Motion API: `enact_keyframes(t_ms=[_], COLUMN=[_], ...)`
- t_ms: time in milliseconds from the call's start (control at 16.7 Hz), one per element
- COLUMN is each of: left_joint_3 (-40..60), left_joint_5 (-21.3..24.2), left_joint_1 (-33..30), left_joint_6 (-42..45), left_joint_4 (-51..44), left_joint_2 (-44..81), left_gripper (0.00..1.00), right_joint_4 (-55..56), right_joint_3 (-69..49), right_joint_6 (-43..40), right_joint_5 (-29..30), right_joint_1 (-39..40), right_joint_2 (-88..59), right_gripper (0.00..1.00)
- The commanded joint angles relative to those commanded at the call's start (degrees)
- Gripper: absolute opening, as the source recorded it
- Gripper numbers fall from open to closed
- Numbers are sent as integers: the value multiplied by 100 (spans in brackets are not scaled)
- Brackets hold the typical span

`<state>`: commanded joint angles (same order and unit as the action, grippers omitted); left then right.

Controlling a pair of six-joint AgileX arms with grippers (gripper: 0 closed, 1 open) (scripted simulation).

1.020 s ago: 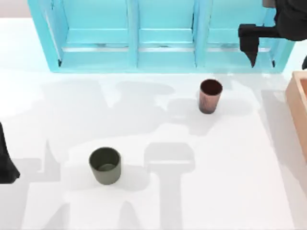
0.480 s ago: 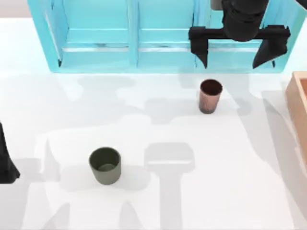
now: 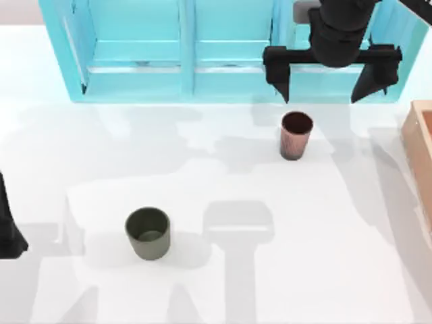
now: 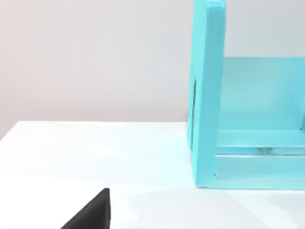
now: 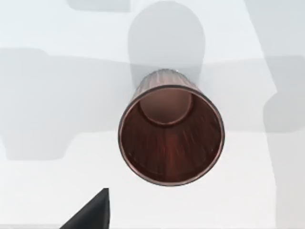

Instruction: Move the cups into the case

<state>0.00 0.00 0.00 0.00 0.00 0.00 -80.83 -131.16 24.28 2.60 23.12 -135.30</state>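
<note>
The coppery reddish-brown cup (image 3: 295, 135) stands upright on the white table, right of centre and near the back. My right gripper (image 3: 324, 82) hangs open above and just behind it, fingers spread wide. The right wrist view looks down into this cup (image 5: 170, 133), with one fingertip (image 5: 93, 212) at the frame's edge. An olive green cup (image 3: 148, 233) stands upright at the front left. The tan wooden case (image 3: 415, 145) sits at the table's right edge, partly cut off. Parked at the far left edge is my left gripper (image 3: 8, 233), open, with one fingertip (image 4: 93, 214) in its wrist view.
A big turquoise shelf unit (image 3: 202, 47) runs along the back of the table, close behind the right gripper; its side wall (image 4: 208, 95) stands ahead in the left wrist view. White table lies between the two cups.
My right arm swung left from the back right corner to a spot over the coppery cup, then settled slightly. Both cups and the left arm stayed put.
</note>
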Motion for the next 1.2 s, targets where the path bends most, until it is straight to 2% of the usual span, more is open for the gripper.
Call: enact_keyframes(t_ms=[360, 720, 1200], left_joint_3=[0, 0, 0], left_joint_5=[0, 0, 0], left_joint_1=[0, 0, 0], left_joint_6=[0, 0, 0], left_joint_4=[0, 0, 0], left_joint_2=[0, 0, 0], left_gripper=[100, 100, 100], right_joint_4=[1572, 1759, 1759], right_joint_3=[1451, 1626, 1626], right_joint_6=[-5, -18, -18], right_joint_5=[0, 0, 0], right_joint_1=[-5, -21, -21], right_joint_2=[-92, -123, -123], right_gripper=[100, 100, 40])
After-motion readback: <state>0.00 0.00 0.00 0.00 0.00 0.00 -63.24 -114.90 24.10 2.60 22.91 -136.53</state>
